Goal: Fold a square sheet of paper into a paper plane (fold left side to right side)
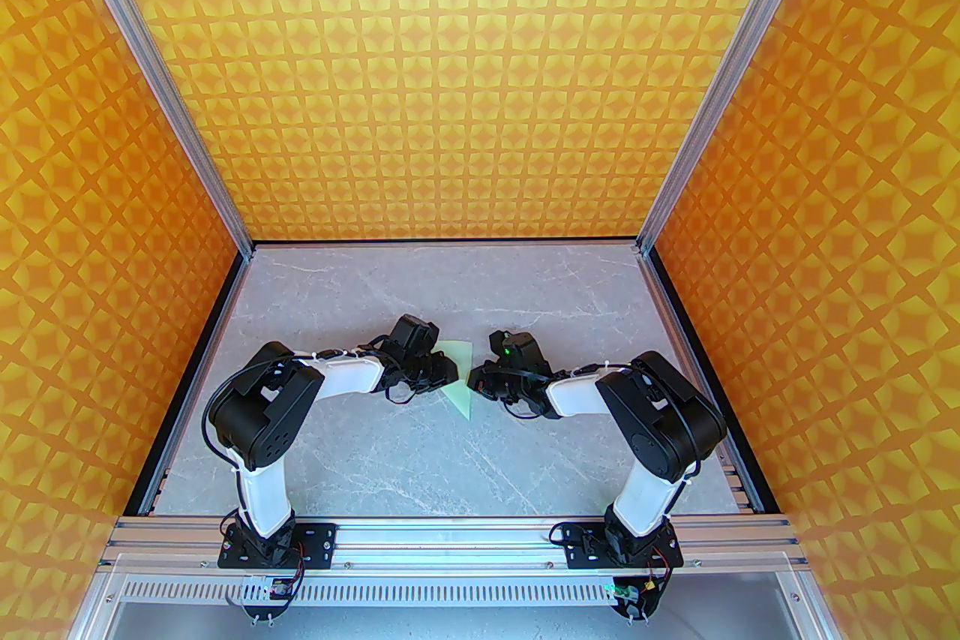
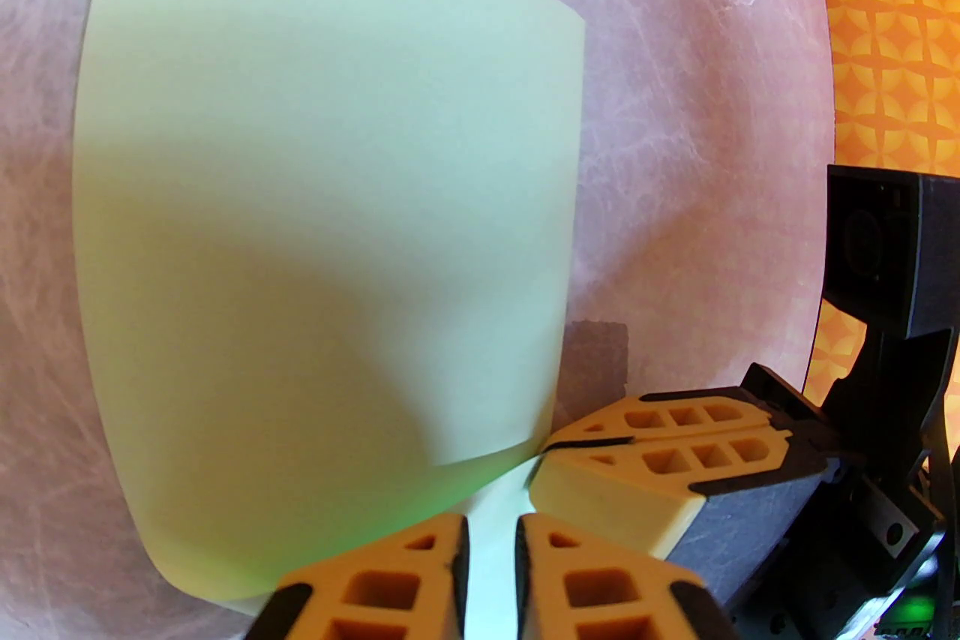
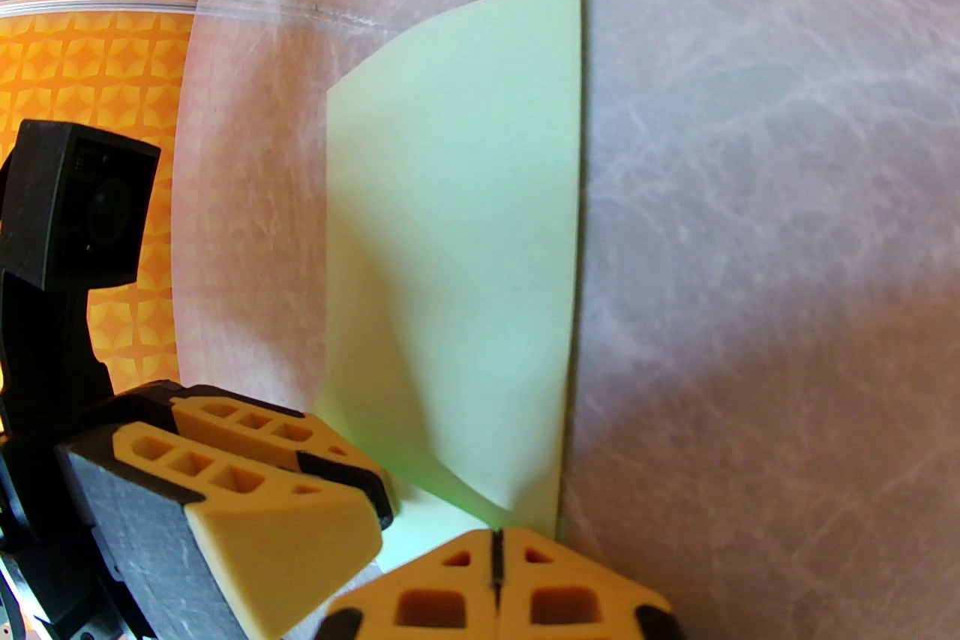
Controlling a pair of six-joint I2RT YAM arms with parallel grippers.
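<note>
The sheet of paper [image 1: 459,376] is pale mint green and lies folded on the table between my two grippers. Its upper layer [image 2: 322,172] bows up off the lower one at the near end. My left gripper [image 2: 491,547] stands over the paper's near edge, its jaws a narrow gap apart with paper showing through the gap. My right gripper [image 3: 495,536] is shut, its tips closed on the raised flap's corner. The two grippers nearly touch: the right fingers [image 2: 675,442] sit beside the left ones [image 3: 247,464].
The grey marble-look table [image 1: 375,457] is walled by orange patterned panels [image 1: 97,292] on three sides, with aluminium posts at the back corners. An aluminium rail [image 1: 450,536] carrying both arm bases runs along the near edge.
</note>
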